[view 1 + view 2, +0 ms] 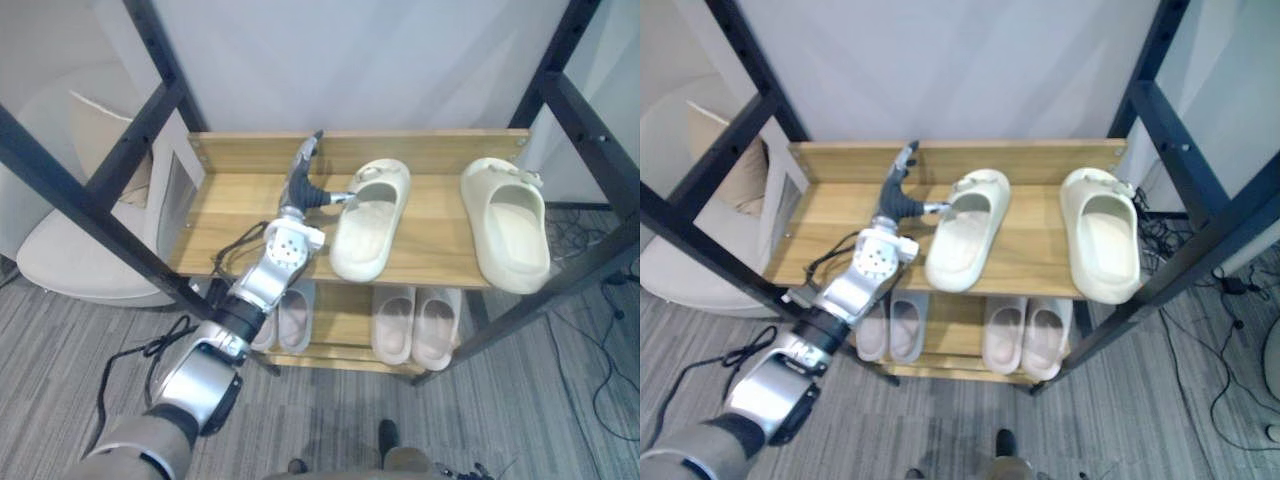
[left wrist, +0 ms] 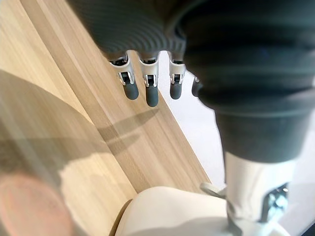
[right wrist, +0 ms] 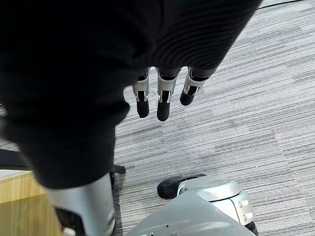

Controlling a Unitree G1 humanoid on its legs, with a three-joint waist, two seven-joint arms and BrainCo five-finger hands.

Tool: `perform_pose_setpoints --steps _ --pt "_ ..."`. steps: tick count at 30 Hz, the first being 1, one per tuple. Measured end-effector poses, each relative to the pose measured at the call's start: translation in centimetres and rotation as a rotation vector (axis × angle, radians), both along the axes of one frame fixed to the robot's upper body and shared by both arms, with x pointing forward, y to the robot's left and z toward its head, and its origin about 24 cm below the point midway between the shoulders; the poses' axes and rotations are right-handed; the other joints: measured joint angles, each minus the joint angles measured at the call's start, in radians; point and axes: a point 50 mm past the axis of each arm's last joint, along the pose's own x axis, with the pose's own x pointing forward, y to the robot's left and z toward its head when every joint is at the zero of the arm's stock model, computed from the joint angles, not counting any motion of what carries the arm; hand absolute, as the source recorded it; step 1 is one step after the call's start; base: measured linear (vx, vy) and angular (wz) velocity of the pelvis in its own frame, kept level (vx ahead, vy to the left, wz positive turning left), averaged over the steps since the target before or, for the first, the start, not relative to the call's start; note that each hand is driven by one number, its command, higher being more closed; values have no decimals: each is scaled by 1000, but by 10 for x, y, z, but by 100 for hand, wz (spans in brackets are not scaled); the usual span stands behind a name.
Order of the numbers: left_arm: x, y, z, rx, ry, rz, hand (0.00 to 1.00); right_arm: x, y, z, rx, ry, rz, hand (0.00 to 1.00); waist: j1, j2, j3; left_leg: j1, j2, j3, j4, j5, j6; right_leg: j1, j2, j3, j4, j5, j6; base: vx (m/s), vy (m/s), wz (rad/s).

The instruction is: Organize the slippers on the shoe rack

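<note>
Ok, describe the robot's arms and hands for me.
The left arm is silver-grey, with rounded housings and a black band partway along. The left hand and right hand have dark ribbed covers and silver fingers with dark tips.

You see the middle slipper [image 1: 368, 220] and the end slipper [image 1: 506, 225] in plain cream. The lower slippers [image 1: 415, 325] are a paler pinkish beige. The shelf [image 1: 240, 200] is light wood with straight grain, and the frame [image 1: 80, 205] is black. The carpet [image 1: 330, 420] is grey with fine stripes. Your left hand [image 1: 303, 175] has a dark ribbed cover and silver fingers [image 2: 151, 93] with dark tips.
</note>
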Motion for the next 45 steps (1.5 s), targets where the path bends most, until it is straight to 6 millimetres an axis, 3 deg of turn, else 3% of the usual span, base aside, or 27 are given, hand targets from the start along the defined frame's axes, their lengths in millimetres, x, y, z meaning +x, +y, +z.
perform_pose_setpoints --steps 9,10,23,45 --pt "-5 -17 -5 94 -2 -74 0 1 0 0 5 -6 -12 0 -8 0 0 0 0 0 0 0 0 0 0 0 0 0 0 0 0 0" --pt "-5 -19 -5 101 -5 -81 100 1 0 0 10 -10 -26 0 -8 0 0 0 0 0 0 0 0 0 0 0 0 0 0 0 0 0" --pt "-10 -41 4 164 -56 -172 100 2 -1 0 11 -15 -38 0 -9 5 3 0 -1 0 0 0 0 1 -1 -1 0 0 0 0 0 0" --pt "-12 -52 9 160 -73 -205 100 6 -1 1 15 -29 -61 0 -28 7 16 3 -1 6 0 0 0 1 -1 8 0 2 3 0 0 0"
